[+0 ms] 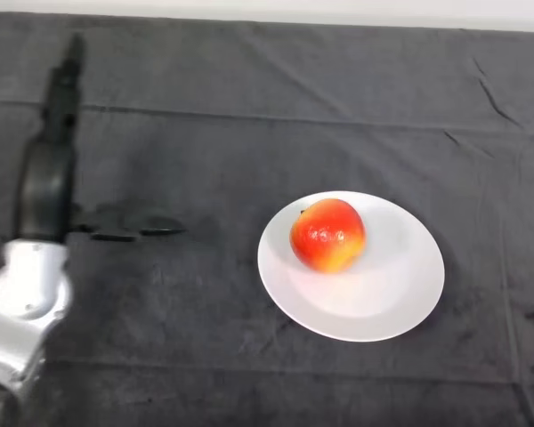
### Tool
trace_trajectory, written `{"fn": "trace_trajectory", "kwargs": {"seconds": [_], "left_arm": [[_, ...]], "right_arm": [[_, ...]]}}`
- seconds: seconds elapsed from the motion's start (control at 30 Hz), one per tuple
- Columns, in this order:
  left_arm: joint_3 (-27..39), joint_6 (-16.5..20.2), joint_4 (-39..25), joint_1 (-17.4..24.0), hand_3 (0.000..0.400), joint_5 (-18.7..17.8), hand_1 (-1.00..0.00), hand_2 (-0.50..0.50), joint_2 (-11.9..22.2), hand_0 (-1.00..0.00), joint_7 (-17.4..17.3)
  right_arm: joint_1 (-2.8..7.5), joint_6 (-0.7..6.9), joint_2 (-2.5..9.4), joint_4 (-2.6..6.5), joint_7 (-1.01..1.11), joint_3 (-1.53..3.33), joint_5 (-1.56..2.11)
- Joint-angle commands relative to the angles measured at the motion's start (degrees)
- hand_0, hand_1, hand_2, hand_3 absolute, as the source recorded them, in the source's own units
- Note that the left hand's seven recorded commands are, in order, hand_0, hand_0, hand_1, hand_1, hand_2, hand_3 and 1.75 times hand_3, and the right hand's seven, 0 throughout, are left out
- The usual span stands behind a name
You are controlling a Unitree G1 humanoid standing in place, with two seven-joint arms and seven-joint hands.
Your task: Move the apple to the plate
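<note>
A red and yellow apple [327, 234] lies on its side on the left part of a round white plate [387, 298] at the middle right of the table. My left hand [46, 182] is at the far left, well apart from the plate, above the dark cloth. Its fingers [65, 84] stretch straight towards the far edge and its thumb [133, 227] sticks out to the right. The hand is open and holds nothing.
The table is covered by a dark grey cloth [205, 133] with a few creases at the back right. The pale far edge of the table [338, 11] runs along the top of the view.
</note>
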Motion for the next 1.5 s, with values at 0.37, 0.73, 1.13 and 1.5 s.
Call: {"fn": "trace_trajectory", "kwargs": {"seconds": [0.37,0.73,1.13,1.5], "left_arm": [[9.7,-2.9,0.2,4.6,0.000,-1.2,0.00,0.00,3.6,0.00,3.5],[15.8,-4.4,3.4,5.9,0.000,-2.0,0.00,0.00,3.5,0.00,4.3],[19.8,-7.8,9.9,4.0,0.000,-1.2,0.00,0.00,2.9,0.00,4.1],[22.4,-10.3,16.3,1.6,0.000,-0.2,0.00,0.00,2.9,0.00,3.8]], "right_arm": [[6.24,5.18,4.34,5.17,-0.01,-0.41,0.68],[6.22,5.15,4.33,5.22,-0.01,-0.38,0.72],[6.19,5.10,4.32,5.31,-0.01,-0.38,0.72],[6.16,5.02,4.30,5.43,-0.01,-0.42,0.68]]}}
